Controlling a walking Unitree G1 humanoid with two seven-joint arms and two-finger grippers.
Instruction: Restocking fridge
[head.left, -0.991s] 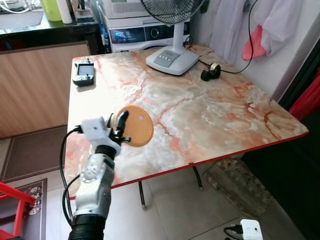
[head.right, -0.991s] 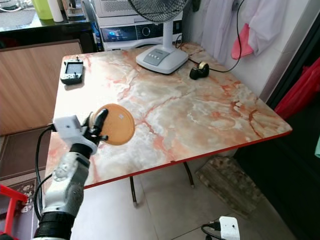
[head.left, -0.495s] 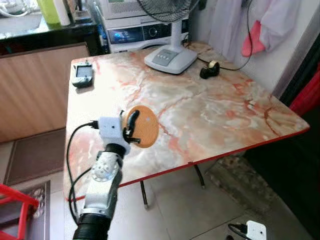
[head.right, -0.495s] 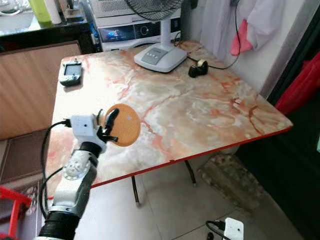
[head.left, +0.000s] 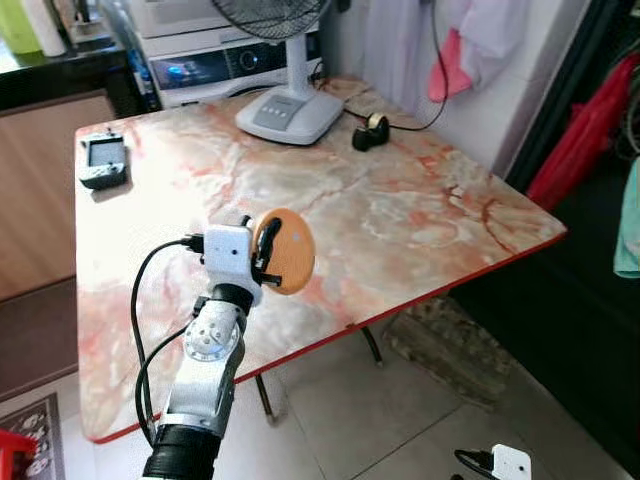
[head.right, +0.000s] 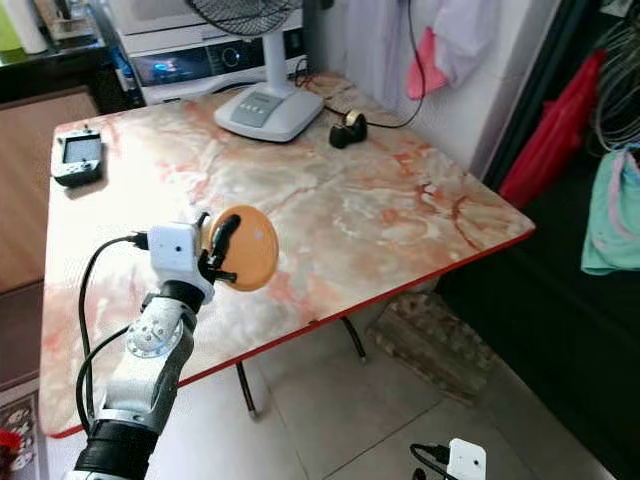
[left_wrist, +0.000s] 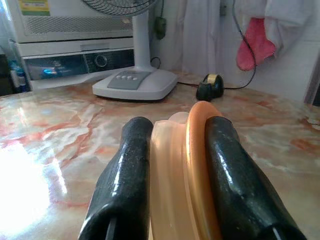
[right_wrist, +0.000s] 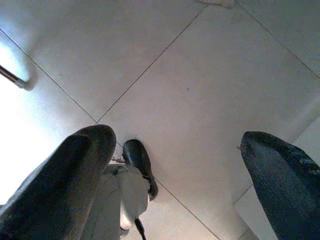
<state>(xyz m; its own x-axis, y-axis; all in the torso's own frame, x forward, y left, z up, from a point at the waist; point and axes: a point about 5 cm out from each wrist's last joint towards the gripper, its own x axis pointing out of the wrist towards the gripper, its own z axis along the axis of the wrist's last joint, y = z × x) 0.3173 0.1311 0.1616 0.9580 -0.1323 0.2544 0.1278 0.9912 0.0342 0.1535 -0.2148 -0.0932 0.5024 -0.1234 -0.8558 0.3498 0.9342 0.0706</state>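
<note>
Left gripper (head.left: 268, 256) was clamped on the tub (head.left: 285, 250), held edge-up over the table (head.left: 420, 215); right gripper (right_wrist: 170, 165) hung open; no fridge seen.

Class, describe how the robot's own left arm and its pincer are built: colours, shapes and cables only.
The left arm is a silver, jointed tube with a black cuff at its lower end. A white, box-shaped camera block sits on the wrist. Black cables loop from the block down along the arm. The left pincer has two long, glossy black, rounded fingers.
</note>
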